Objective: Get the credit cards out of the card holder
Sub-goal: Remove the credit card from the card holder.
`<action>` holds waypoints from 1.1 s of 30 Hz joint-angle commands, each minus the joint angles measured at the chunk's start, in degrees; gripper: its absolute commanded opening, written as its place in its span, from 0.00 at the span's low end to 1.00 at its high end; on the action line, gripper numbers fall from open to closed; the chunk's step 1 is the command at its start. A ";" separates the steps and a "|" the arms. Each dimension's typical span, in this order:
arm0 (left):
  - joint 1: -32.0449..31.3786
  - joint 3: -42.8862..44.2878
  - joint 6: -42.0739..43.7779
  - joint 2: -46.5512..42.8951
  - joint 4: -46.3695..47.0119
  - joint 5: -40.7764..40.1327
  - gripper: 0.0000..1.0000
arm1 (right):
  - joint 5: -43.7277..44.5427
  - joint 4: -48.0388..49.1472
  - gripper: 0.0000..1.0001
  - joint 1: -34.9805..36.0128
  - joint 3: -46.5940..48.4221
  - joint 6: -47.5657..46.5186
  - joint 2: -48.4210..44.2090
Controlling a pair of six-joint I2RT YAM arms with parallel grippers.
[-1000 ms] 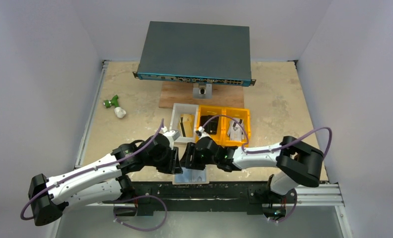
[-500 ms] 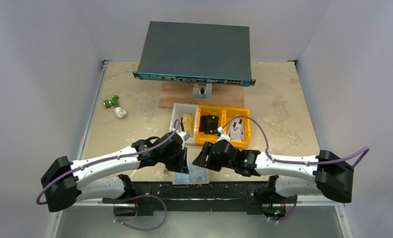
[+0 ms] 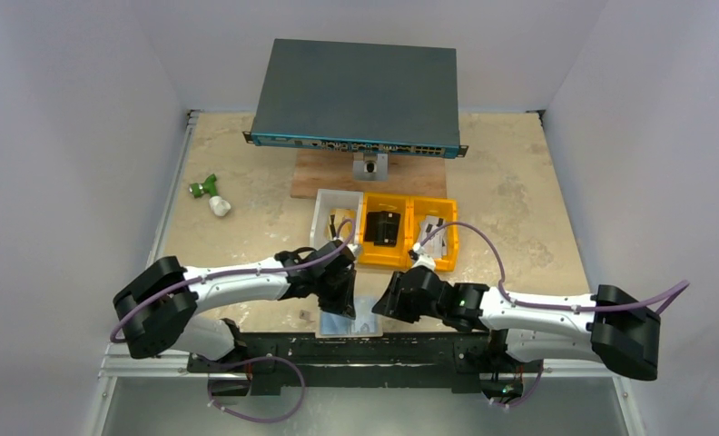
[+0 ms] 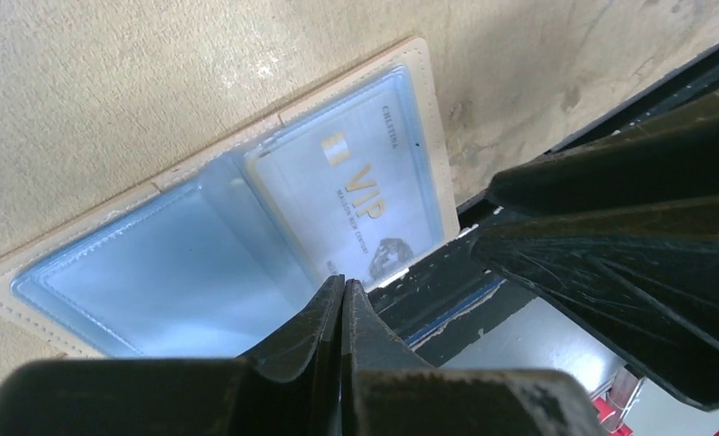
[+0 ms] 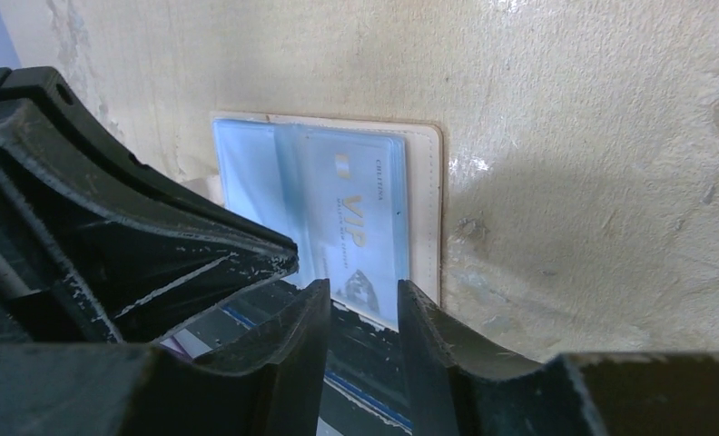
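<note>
Bench (image 3: 519,200): pale, mottled top.
Network switch (image 3: 356,91): dark, at far side, above wooden board (image 3: 324,180).
Orange bins (image 3: 408,227): two, side by side, mid-bench.
White bin (image 3: 319,222): touching their left end.
Card holder (image 4: 156,272): spread flat, pale blue face up, at near edge of bench between both grippers.
Left gripper (image 4: 341,289): jaws pressed together, tips at holder's near edge.
Right gripper (image 5: 360,295): jaws parted, clasping nothing, near holder's edge.
VIP card (image 4: 356,195): in one sleeve of holder.
Green-and-white item (image 3: 209,195): far left, apart.
</note>
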 commanded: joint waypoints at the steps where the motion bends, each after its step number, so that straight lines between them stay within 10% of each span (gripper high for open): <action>1: 0.26 1.08 1.03 1.68 2.64 -0.86 0.00 | -0.37 1.49 0.32 0.00 -0.56 0.83 0.15; 11: 0.26 -0.31 0.74 5.17 4.34 -1.73 0.00 | -1.54 3.46 0.19 0.01 -0.84 0.67 3.81; 33: 0.31 -1.98 -0.15 1.50 0.41 -5.57 0.00 | -2.76 9.02 0.33 0.01 -2.52 1.36 8.65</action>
